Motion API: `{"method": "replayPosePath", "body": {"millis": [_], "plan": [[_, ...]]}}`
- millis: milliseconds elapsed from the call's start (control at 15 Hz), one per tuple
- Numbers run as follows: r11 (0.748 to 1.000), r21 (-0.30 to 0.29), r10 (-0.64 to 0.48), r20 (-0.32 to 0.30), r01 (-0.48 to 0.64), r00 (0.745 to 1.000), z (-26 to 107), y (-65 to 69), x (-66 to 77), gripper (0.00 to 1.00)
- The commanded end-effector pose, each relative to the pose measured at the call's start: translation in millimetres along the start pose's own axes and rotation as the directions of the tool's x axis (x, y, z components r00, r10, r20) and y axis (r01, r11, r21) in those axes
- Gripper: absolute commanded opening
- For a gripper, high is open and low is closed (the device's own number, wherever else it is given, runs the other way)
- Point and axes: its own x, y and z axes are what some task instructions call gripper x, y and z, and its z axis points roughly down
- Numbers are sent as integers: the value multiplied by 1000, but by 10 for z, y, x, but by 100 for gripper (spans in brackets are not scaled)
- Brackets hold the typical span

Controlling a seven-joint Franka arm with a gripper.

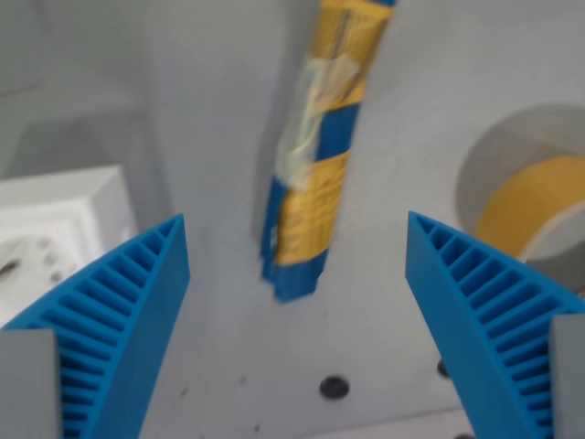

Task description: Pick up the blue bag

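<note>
The hand [297, 240] is open, its two blue ribbed fingers [119, 315] wide apart and empty. Between them, further up, lies the blue bag [315, 151] with yellow stripes on the grey tabletop [210, 110]. A tape roll [530, 197] sits to the bag's right in the wrist view, a white box [59, 224] to its left.

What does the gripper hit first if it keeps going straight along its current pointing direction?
Probably the blue bag: its lower end lies between the open jaws of the gripper, nothing in front of it. Depth is unclear from this blurred wrist view.

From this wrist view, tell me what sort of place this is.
Probably a lab workbench: a grey table with bolt holes, a tape roll, a white device, and the blue bag between the open end effector fingers.
</note>
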Motion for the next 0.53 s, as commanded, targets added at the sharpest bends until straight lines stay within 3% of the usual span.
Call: {"method": "replayPosePath", "body": {"millis": [67,267,533], "plan": [[987,63,150,-74,-145,986,178,146,87,100],[988,63,148,-58,-144,987,267,219,102,100],[989,57,140,-49,-138,989,194,235,60,100]]}}
